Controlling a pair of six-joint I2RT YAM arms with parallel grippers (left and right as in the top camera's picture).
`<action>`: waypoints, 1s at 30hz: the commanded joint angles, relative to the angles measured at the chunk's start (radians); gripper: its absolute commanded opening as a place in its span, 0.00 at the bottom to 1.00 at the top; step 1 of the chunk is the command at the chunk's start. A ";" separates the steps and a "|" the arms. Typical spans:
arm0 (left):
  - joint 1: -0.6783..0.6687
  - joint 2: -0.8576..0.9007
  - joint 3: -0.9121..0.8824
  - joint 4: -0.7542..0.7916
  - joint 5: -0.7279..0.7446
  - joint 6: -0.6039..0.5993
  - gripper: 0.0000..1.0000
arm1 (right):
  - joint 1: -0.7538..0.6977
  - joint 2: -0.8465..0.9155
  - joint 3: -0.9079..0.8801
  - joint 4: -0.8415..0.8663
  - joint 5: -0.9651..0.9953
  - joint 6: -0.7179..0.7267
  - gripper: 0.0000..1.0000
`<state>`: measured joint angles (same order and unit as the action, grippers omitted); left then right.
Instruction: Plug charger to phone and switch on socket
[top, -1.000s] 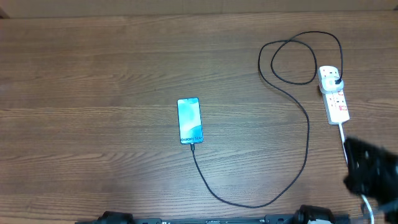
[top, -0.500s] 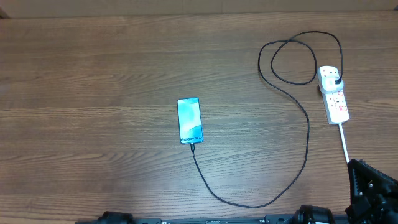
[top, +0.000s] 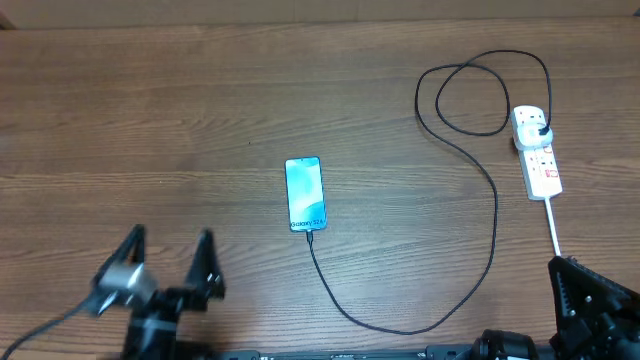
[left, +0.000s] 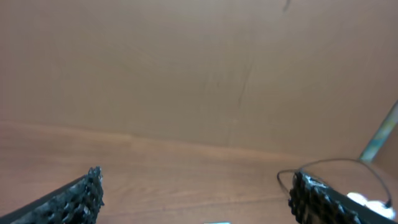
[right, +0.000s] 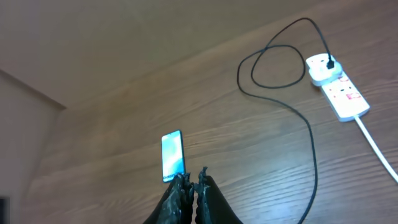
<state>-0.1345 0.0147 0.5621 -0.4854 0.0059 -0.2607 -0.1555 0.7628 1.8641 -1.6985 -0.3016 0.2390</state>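
phone (top: 305, 194) lies flat at mid-counter (top: 150, 120), screen lit. charger (top: 495, 215) meets its 6 o'clock edge and runs off toward 3 o'clock, its plug seated at the 12 o'clock end of the socket (top: 540, 160). judged: plugging appears done and the socket switch is the step in hand, its position too small to tell. left claw (top: 170, 235), at the phone's 8 o'clock, stands wide open and empty. right claw (right: 193, 177), at 4 o'clock, is closed on nothing; being nearer, it would press the switch. legible: "galaxy s24+" on screen; red socket marks unreadable.
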 joint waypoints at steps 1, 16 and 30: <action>0.011 -0.010 -0.173 0.134 0.033 -0.009 0.99 | 0.006 -0.001 0.000 0.005 -0.015 -0.001 0.08; 0.010 -0.010 -0.528 0.445 0.041 -0.010 1.00 | 0.006 -0.001 0.000 0.005 -0.052 -0.001 0.07; 0.011 -0.010 -0.557 0.410 0.042 -0.012 0.99 | 0.006 -0.001 0.000 0.005 -0.051 -0.002 1.00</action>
<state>-0.1345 0.0151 0.0116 -0.0761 0.0414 -0.2611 -0.1551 0.7628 1.8641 -1.6985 -0.3496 0.2352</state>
